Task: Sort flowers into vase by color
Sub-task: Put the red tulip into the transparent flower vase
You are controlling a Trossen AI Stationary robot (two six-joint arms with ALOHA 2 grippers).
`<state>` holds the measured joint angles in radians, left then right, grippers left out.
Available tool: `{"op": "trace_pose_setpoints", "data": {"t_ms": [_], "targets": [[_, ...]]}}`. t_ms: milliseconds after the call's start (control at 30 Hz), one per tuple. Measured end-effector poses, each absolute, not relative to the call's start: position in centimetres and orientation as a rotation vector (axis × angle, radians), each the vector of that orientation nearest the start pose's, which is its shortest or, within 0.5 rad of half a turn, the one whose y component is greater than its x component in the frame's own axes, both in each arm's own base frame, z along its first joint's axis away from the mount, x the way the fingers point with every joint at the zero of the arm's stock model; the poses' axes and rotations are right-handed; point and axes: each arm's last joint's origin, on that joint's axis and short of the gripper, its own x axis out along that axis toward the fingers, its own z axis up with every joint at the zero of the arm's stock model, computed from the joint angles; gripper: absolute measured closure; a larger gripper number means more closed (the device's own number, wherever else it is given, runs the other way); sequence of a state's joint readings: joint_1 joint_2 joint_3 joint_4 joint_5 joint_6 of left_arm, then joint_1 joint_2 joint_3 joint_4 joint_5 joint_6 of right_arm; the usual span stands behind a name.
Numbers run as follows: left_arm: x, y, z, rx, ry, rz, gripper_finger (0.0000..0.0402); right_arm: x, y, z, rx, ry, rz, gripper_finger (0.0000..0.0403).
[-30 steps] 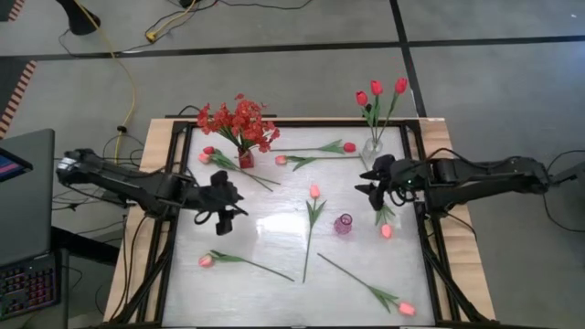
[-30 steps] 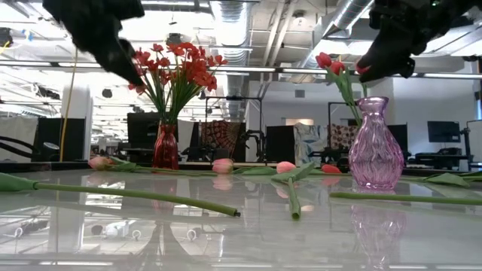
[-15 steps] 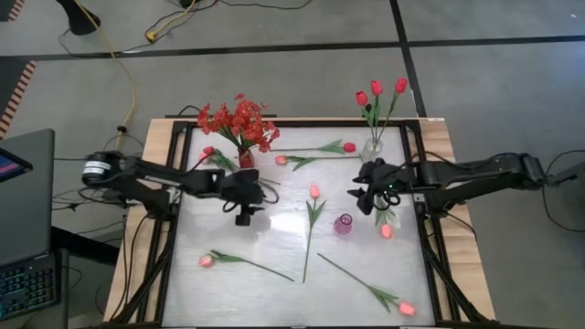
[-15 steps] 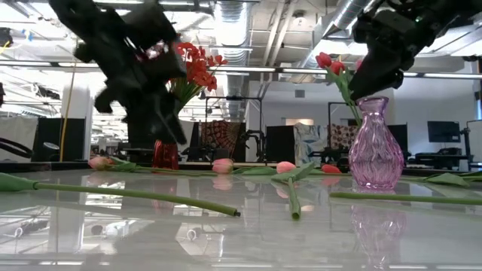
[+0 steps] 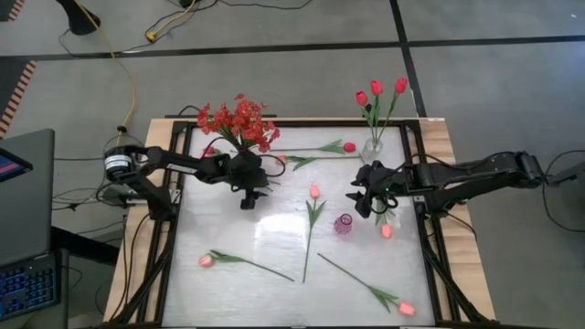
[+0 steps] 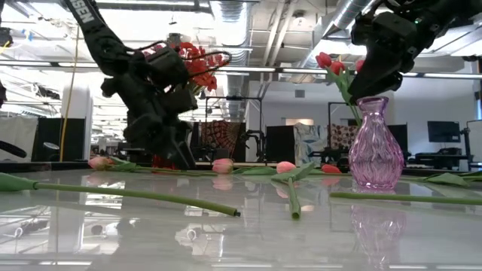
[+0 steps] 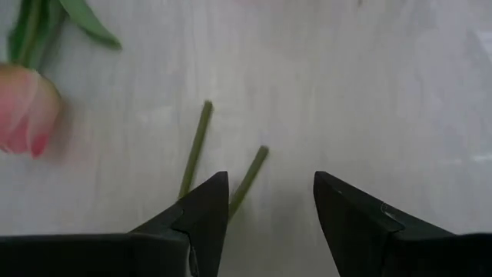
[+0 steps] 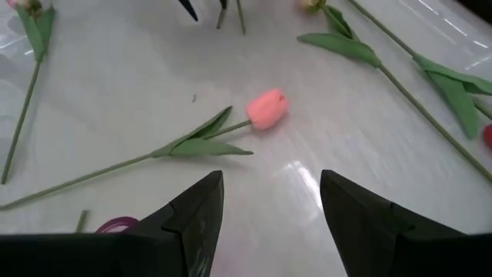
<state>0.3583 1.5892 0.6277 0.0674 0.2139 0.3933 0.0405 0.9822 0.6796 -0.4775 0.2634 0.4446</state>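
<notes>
Overhead and table-level views of the sorting table. The left gripper has travelled from the left-centre of the table toward its far side since the earlier frames and now hangs just in front of the small red vase holding the spray of red blossoms; its fingers are parted and hold nothing, with two cut green stem ends lying on the white surface just ahead of them and a pink tulip head off to one side. The right gripper has shifted only slightly toward the table's middle; it hovers near the purple vase, jaws spread and empty, to the right of the pink tulip lying at table centre. The clear vase at the far right edge holds three red tulips. Loose flowers lie flat and unmoved: pink tulips at the near left, near right and beside the purple vase, and two more tulips lying between the two far vases
</notes>
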Motion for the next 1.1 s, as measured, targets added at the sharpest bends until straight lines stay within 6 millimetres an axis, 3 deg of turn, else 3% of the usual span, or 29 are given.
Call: {"op": "trace_pose_setpoints", "data": {"t_ms": [333,433,633,733,933,1100], "targets": [[26.0,9.2,11.9,0.132,0.895,-0.019,0.0234,19.5,-0.7,24.2,0.32,0.682,-0.409,0.0159],[25.9,9.2,11.9,0.128,0.903,-0.021,0.0271,19.5,-0.7,24.2,0.321,0.682,-0.41,0.0159],[25.9,9.2,11.9,0.107,0.912,0.0,0.0385,19.5,-0.7,24.2,0.322,0.681,-0.408,0.0159],[26.0,8.9,11.9,0.08,0.912,0.008,0.0394,19.5,-0.7,24.2,0.322,0.681,-0.408,0.0159],[26.3,5.8,12.6,0.049,0.908,-0.091,0.0401,19.5,-0.7,24.2,0.322,0.682,-0.408,0.0159],[26.5,2.2,14.7,0.131,0.85,-0.129,0.0401,19.5,-0.7,24.2,0.321,0.681,-0.407,0.0159]]}}
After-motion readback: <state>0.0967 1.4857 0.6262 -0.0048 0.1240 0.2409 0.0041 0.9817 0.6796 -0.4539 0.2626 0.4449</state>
